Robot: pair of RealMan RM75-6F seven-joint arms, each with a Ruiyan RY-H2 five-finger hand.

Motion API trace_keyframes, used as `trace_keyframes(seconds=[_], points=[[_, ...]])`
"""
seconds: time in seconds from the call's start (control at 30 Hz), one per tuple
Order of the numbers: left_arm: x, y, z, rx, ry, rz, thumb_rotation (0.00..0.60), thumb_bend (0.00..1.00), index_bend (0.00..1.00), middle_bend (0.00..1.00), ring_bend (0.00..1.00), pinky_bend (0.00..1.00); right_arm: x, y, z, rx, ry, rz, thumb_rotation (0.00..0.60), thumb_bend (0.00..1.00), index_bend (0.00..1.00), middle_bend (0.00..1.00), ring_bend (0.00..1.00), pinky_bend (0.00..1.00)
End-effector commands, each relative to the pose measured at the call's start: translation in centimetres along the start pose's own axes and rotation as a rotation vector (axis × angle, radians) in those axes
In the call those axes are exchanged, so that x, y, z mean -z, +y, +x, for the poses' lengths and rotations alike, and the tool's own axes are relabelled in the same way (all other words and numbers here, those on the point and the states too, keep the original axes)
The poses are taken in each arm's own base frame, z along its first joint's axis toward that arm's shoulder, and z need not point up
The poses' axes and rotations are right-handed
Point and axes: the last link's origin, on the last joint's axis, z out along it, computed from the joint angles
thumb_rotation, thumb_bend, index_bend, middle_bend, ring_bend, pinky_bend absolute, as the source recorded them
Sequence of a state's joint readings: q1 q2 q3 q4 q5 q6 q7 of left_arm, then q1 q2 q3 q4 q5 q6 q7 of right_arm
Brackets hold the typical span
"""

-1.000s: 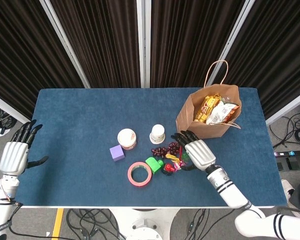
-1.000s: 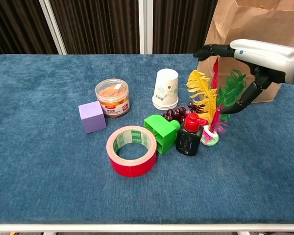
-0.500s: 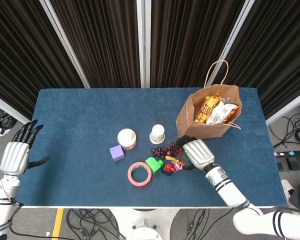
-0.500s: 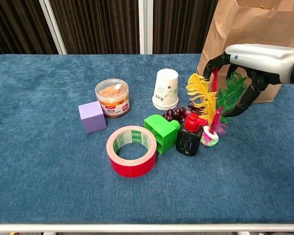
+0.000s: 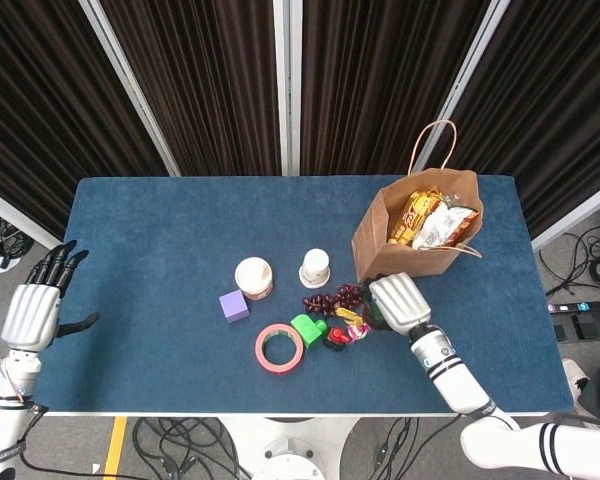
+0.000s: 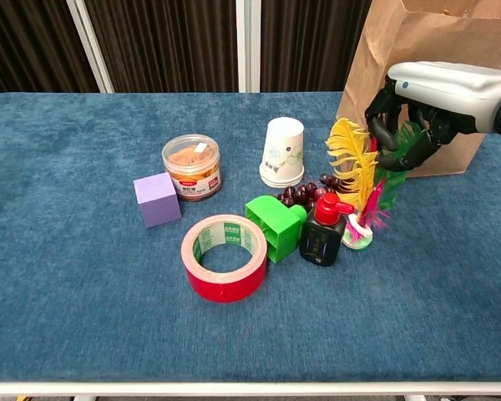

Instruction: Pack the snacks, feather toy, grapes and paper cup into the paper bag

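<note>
The right hand [image 6: 413,117], spread wide above the toy a second ago, now has its fingers [image 6: 382,134] curled in around the upper plumes of the feather toy [image 6: 361,180]; the green and red feathers are gathered in the grasp, while the yellow one stands free just to the left. The toy's weighted base appears to rest on the blue table [image 6: 83,276], touching the black bottle with a red cap [image 6: 323,231], so the grasp seems closed but the lift not begun. The paper bag [image 5: 405,235] stands just behind the hand, open, with snack packets [image 5: 430,220] already inside. The grapes [image 6: 305,192] and the inverted paper cup [image 6: 282,152] lie unpacked beside the toy. The left hand [image 5: 32,310] hovers off the table's left edge, fingers apart and holding nothing. The feather toy is judged the item in hand, next for the bag.
</note>
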State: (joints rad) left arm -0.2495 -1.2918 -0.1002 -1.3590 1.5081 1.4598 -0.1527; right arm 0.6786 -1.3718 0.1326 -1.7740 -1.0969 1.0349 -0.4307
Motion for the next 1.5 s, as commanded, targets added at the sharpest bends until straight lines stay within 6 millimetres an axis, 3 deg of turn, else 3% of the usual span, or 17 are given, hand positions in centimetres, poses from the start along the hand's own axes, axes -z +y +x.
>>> trace_keyframes(seconds=[0.03,0.43,0.8,1.0,1.33,1.5], points=[[0.0,0.0,0.0,-0.001,0.000,0.000,0.600,0.15,0.16,0.14,0.05,0.18,-0.1,0.0,0.0,0.004,0.008,-0.006,0.600,0.29,0.81,0.56,0.51,0.69],[0.2,-0.1,0.0,0.004,-0.003,0.004,0.600,0.15,0.16,0.14,0.05,0.18,-0.4,0.1,0.0,0.036,0.059,-0.021,0.600,0.42,0.97,0.69,0.65,0.82],[0.0,0.0,0.0,0.005,-0.003,0.000,0.600,0.15,0.16,0.14,0.05,0.18,-0.3,-0.5,1.1,0.031,0.098,-0.008,0.600,0.45,0.98,0.71,0.67,0.84],[0.0,0.0,0.2,0.008,0.001,0.000,0.600,0.15,0.16,0.14,0.05,0.18,-0.3,-2.8,4.9,0.015,0.189,0.046,0.600,0.45,0.98,0.71,0.67,0.84],[-0.3,0.4,0.6,0.016,0.019,-0.012,0.600,0.15,0.16,0.14,0.05,0.18,-0.2,-10.0,15.0,0.041,0.384,0.168,0.600,0.44,0.98,0.71,0.67,0.84],[-0.3,0.4,0.8,0.021,0.022,-0.008,0.600,0.15,0.16,0.14,0.05,0.18,-0.3,-11.8,19.6,0.130,0.515,0.153,0.600,0.44,0.98,0.71,0.67,0.84]])
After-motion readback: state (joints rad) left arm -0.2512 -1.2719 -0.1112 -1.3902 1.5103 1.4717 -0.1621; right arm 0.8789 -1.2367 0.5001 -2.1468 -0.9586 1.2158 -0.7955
